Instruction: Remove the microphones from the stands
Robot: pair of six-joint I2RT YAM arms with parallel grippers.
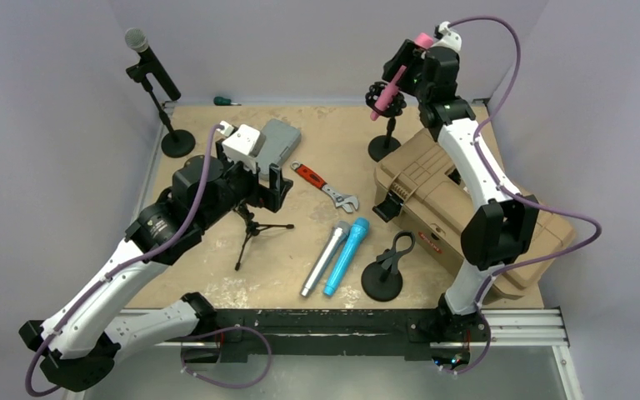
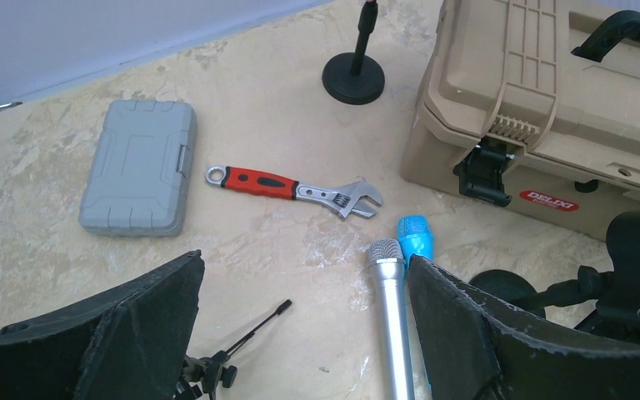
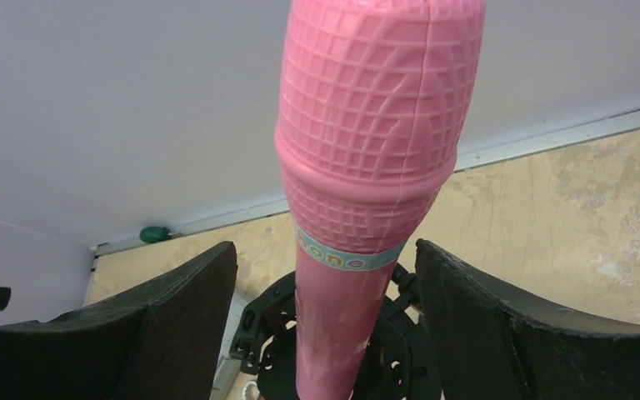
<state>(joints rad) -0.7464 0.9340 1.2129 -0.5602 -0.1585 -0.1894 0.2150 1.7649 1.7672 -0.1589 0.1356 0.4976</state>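
Since the right end effector (image 3: 327, 292) sits open astride the pink microphone (image 3: 371, 150), clipped at a tilt in its stand (image 1: 382, 148) at the back of the worktop (image 1: 333, 133), close squarely below the head, then pull along its axis so the stand stays put.

Soft, even light is falling from overhead onto the table (image 1: 217, 283), and only faint, short shadows are lying beneath the tripod (image 1: 254, 233). Nothing is glaring harshly, though the silver microphone (image 1: 325, 258) is carrying a mild sheen along its barrel. In the right wrist view the pink microphone (image 3: 367, 167) is showing its moulded grid sharply, while the worktop at 3 o'clock is looking softer. In the left wrist view the fingers (image 2: 133, 333) at 7 and 5 o'clock are sitting dark and under-lit.
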